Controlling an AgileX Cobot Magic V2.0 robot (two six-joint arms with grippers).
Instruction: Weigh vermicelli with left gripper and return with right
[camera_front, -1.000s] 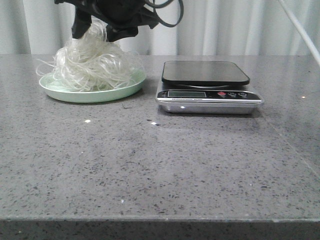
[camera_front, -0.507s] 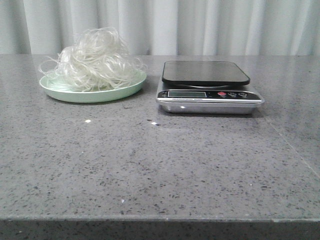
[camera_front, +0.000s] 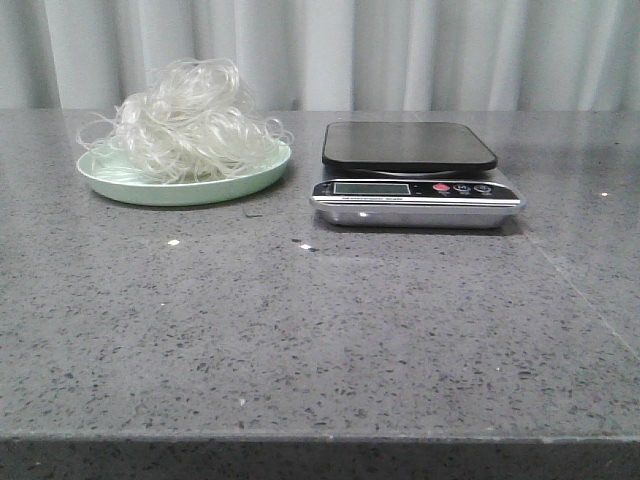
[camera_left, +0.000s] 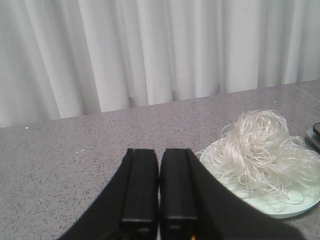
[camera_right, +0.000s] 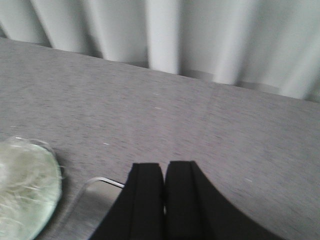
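You are looking at the vermicelli (camera_front: 188, 118) sitting as a fluffy mound on the pale green plate (camera_front: 130, 187), toward the left of the desk (camera_front: 330, 330) in the front view. The mound is covering nearly the whole plate, and a few stray loops are hanging out past the rim. The scale (camera_front: 415, 175) is standing just beside the plate on its right, apart from it, with its dark platform bare.

Neither arm is showing in the front view. In the left wrist view, the left hand (camera_left: 159, 187) is riding above the desk with its fingers pressed together, holding nothing; the mound is lying off to one side of it. The right hand (camera_right: 164, 192) is likewise pinched shut and empty, with the plate edge and a corner of the scale showing below it.

Handling assessment: the strands are looking very light, springy and tangled, so you are likely to be lifting a clump rather than single threads, and loose loops are likely to be trailing or shedding. The material is looking brittle if dry; hard squeezing is risking breakage. You are best advised to spread the fingers wide and close them across the crown of the mound, deep enough to gather the tangle's core. Whether the whole mass will be coming up together cannot be judged from here.
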